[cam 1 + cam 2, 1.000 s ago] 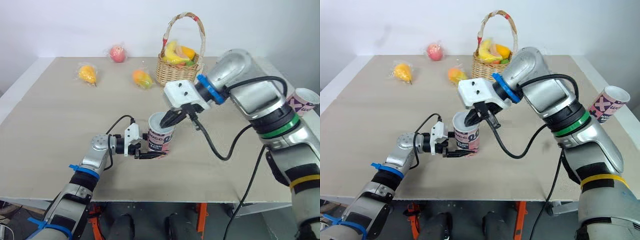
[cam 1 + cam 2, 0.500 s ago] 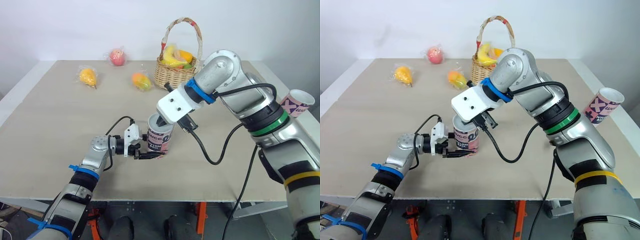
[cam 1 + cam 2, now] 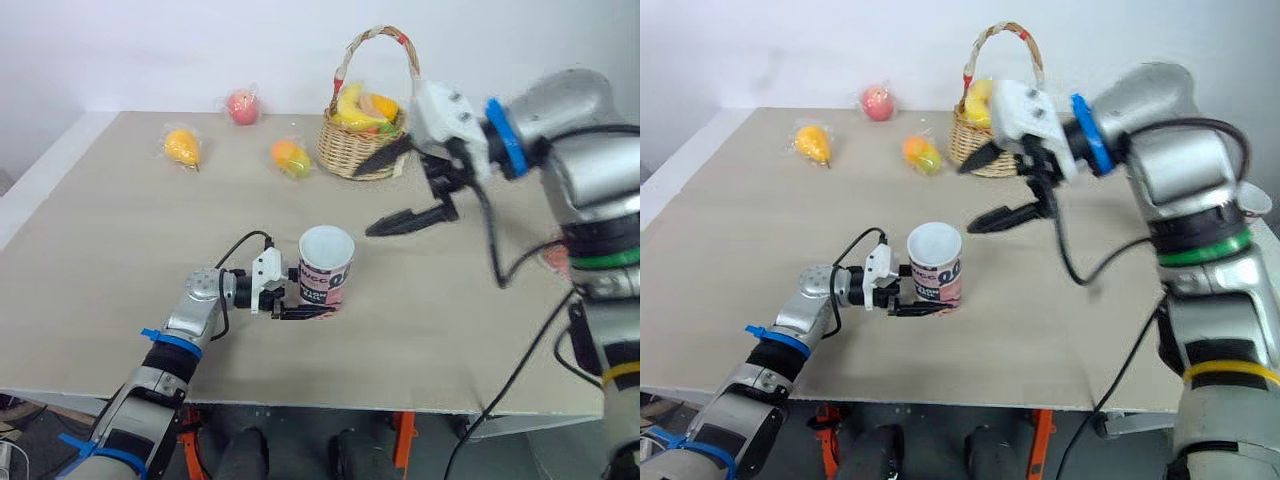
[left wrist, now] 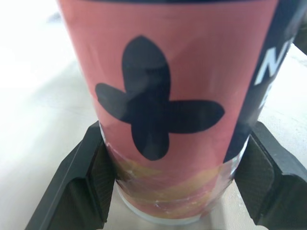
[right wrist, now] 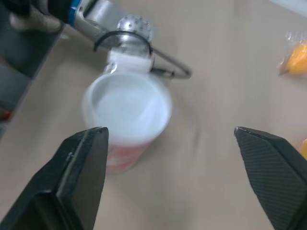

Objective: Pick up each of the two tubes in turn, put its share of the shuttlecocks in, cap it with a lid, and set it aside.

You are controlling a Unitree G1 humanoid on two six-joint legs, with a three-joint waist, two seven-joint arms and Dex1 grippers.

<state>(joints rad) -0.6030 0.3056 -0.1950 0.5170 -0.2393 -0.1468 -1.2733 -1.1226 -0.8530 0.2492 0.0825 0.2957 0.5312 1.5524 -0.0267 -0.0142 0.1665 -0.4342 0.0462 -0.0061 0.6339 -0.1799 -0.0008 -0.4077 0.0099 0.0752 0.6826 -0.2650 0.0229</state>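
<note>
Beige table (image 3: 100,250) standing before a white wall (image 3: 150,50), left gripper (image 3: 303,305) squeezing the upright tube (image 3: 327,268), right gripper (image 3: 393,190) hanging wide open – holding nothing – near the fruit basket (image 3: 352,152).

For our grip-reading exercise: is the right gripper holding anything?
No, the right gripper is open and empty above the table, apart from the tube.

The right arm (image 3: 585,120), at the upper right of the head view, has rounded silver shells with a blue ring (image 3: 499,136), a green band (image 3: 603,262) and a yellow band (image 3: 622,371). A black cable (image 3: 492,245) hangs from its white wrist block (image 3: 442,108). The left arm (image 3: 188,318), at the lower left, is silver with blue bands. Its black fingers (image 4: 79,189) are finely textured.
</note>
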